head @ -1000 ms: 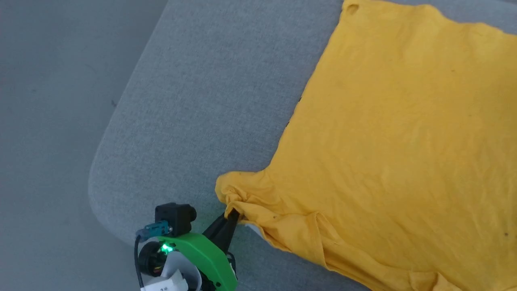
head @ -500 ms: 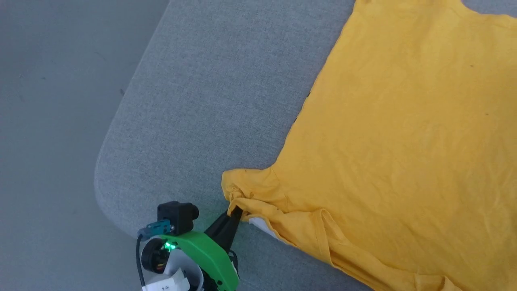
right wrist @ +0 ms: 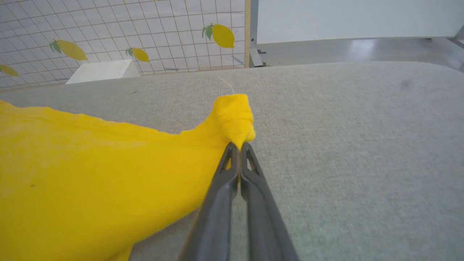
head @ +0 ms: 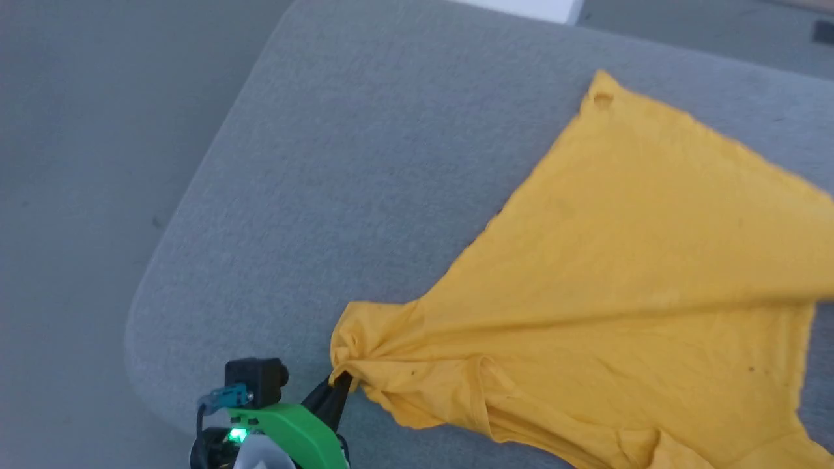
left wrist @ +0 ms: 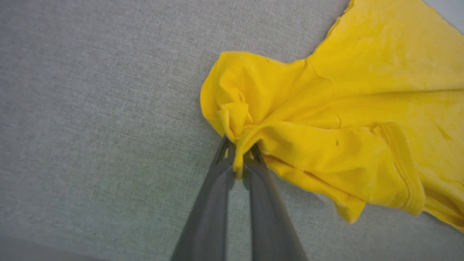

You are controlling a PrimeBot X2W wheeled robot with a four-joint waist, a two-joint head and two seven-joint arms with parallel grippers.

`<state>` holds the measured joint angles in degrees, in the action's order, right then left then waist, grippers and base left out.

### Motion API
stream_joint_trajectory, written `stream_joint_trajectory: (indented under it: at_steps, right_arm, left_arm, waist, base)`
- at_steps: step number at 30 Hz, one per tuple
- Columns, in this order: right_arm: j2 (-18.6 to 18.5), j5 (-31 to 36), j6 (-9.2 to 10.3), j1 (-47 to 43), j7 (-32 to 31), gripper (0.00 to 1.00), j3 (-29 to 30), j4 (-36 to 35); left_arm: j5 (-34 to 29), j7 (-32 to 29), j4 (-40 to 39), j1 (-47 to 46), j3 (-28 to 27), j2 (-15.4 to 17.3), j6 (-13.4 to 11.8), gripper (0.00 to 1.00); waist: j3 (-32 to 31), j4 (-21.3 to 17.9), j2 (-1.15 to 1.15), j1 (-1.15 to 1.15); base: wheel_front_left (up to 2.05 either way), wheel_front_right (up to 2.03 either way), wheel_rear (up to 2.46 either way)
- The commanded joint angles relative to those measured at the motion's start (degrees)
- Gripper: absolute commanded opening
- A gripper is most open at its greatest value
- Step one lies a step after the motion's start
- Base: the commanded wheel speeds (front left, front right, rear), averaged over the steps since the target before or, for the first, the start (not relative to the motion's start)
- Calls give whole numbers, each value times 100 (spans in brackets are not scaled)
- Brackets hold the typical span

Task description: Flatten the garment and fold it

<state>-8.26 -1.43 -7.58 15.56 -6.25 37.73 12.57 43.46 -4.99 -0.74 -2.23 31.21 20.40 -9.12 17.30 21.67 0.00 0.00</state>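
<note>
**Left gripper** [left wrist: 239, 152]: the two long dark fingers are pressed together on a bunched fold of the yellow short-sleeved fabric garment [left wrist: 362, 108]. The pinched fold is at the sleeve end, and the ribbed sleeve hem lies just to its right. In the head view this gripper [head: 342, 385] sits at the near left of the garment [head: 619, 293], with its green housing [head: 293, 430] and black camera block [head: 251, 378] behind the fingers.

**Right gripper** [right wrist: 239, 146]: the fingers are closed tip to tip on a small rolled corner of the garment [right wrist: 90, 174]. The rest of the cloth spreads away to the left in that wrist view.

**Garment position:** it lies plain yellow side up on the grey woven padded surface [head: 358, 163], covering the right and near part of it. One pointed corner reaches toward the far side. A straight tension crease runs from the left grip across to the right edge of the head view.

**Surroundings:** the pad has a rounded near-left corner, with smooth grey floor [head: 78, 163] to its left. Beyond the far edge of the pad [right wrist: 362, 145] stand a white block [right wrist: 105, 70] and a gridded wall panel with lemon prints [right wrist: 145, 29].
</note>
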Motion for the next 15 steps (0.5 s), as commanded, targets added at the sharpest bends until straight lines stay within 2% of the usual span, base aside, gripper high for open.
stream_joint_trajectory:
  at_steps: [1, 6, 9, 15]
  right_arm:
    - [118, -66, 9, -252, -103, 0, 116, -101]
    - [462, -246, 9, -998, -652, 0, 475, -521]
    - [525, -400, 9, -1286, -1074, 0, 669, -714]
    - [536, -949, 9, -1680, -2288, 0, 702, -392]
  left_arm:
    - [36, -31, -64, 82, -38, 78, -58, 0]
    - [62, -131, -256, 266, -60, 200, -180, 0]
    - [72, -176, -332, 343, -65, 260, -224, 0]
    - [67, -248, -435, 418, -68, 369, -277, 0]
  waist:
    - [-570, -563, 0, 0]
    - [-838, -901, 0, 0]
    - [-920, -1043, 0, 0]
    - [-997, -1261, 0, 0]
  base:
    - [0, 0, 0]
    - [0, 0, 0]
    - [0, 0, 0]
    - [0, 0, 0]
